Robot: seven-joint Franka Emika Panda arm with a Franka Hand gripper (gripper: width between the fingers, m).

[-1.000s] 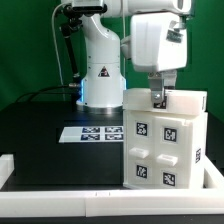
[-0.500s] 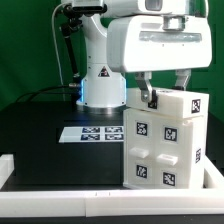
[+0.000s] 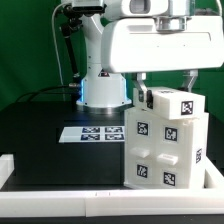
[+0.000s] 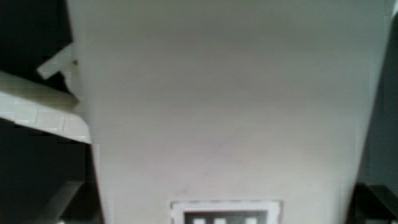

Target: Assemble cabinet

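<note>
The gripper hangs over the top of the cabinet, its wide white housing filling the upper right of the exterior view. Two pale grey fingers drop from it, one at the cabinet's left top edge and one near the right, spread wide apart; whether they press on the cabinet's sides or stand clear of it I cannot tell. In the wrist view a broad, smooth, matte white face of the cabinet fills most of the picture, with the edge of a black-and-white tag at one end.

The cabinet is a boxy white plastic body, plain and flat-sided, standing upright at the near right of the table. Its front shows two small jutting handles and four square black-and-white tags, and one more tag lies on its top face. It stands just inside the low white rim that frames the table's near edge.

The table top is flat and black. To the left of the cabinet, near it, the marker board lies flat, a thin white strip printed with tags. Behind, at the far side, rises the arm's rounded white base, glossy, before a green backdrop.
</note>
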